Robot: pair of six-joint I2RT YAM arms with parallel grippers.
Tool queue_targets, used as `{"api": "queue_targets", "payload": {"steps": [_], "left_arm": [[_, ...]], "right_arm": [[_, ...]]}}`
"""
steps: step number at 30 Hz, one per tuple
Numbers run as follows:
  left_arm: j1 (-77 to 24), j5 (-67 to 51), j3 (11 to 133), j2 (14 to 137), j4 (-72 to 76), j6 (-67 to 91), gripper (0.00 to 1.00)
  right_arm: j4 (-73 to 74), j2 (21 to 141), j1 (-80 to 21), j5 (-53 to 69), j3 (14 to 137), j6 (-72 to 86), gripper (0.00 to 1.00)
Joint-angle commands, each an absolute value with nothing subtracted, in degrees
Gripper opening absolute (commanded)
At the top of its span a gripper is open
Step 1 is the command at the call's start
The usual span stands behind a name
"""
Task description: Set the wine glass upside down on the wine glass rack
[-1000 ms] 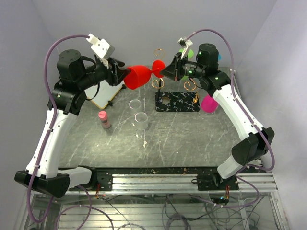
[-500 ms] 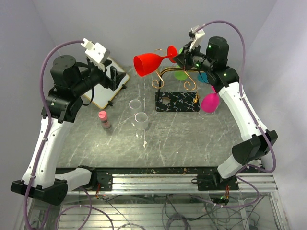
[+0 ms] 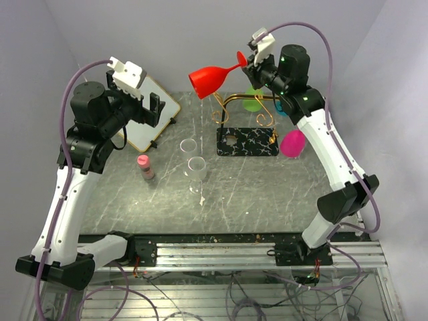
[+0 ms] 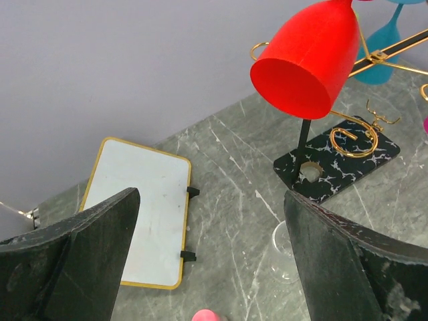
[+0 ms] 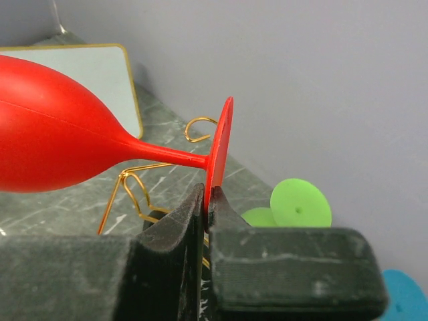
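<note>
**Right claw.** The right claw (image 5: 206, 194) is clenched on the rim of the wine glass's foot, and the wrist view shows the red disc pinched edge-on between both fingers. It now carries the wine glass (image 3: 212, 76) alone. A second ago the left claw also held the bowl, so the hand-over is complete. The right claw has since risen and swung toward the back wall.

**Wine glass.** It is airborne, above and behind the left side of the wine glass rack (image 3: 249, 143) and touching nothing else. The stem lies near horizontal, with the bowl mouth pointing left and dipping slightly. It is not yet inverted.

**Rack.** The gold wire arms are unchanged. A green glass (image 3: 253, 101) and a pink glass (image 3: 292, 144) already hang on the right side.

**Left claw.** The left claw (image 4: 212, 231) is released, with its fingers spread wide. It has withdrawn over the white board (image 4: 144, 207), well apart from the glass.

**Assessment.** The transfer stage appears finished. Remaining work is to rotate the bowl downward and slide the foot onto a free scroll arm. The edge-only grip is a likely slip risk during that rotation.
</note>
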State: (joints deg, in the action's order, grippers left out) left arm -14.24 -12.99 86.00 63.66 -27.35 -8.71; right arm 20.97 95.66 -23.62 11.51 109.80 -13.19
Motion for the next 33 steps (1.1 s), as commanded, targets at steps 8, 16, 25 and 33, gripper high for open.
{"api": "queue_targets", "payload": {"steps": [8, 16, 25, 33], "left_arm": [[-13.0, -11.6, 84.3, 63.0, -26.0, -8.4, 1.0], [-12.7, -12.0, 83.7, 62.3, -25.9, -8.6, 1.0], [-12.7, -12.5, 83.3, 61.9, -26.0, -8.9, 1.0], [-12.7, -13.1, 83.5, 61.8, -26.4, -9.1, 0.99]], "right_arm": [[20.5, 101.4, -30.3, 1.7, 116.9, -28.5, 0.0], [18.1, 104.1, -34.0, -2.8, 116.0, -37.3, 0.0], [14.9, 107.0, -35.9, -9.1, 115.8, -43.0, 0.0], [10.9, 109.1, -36.2, -14.0, 114.2, -46.9, 0.0]]}}
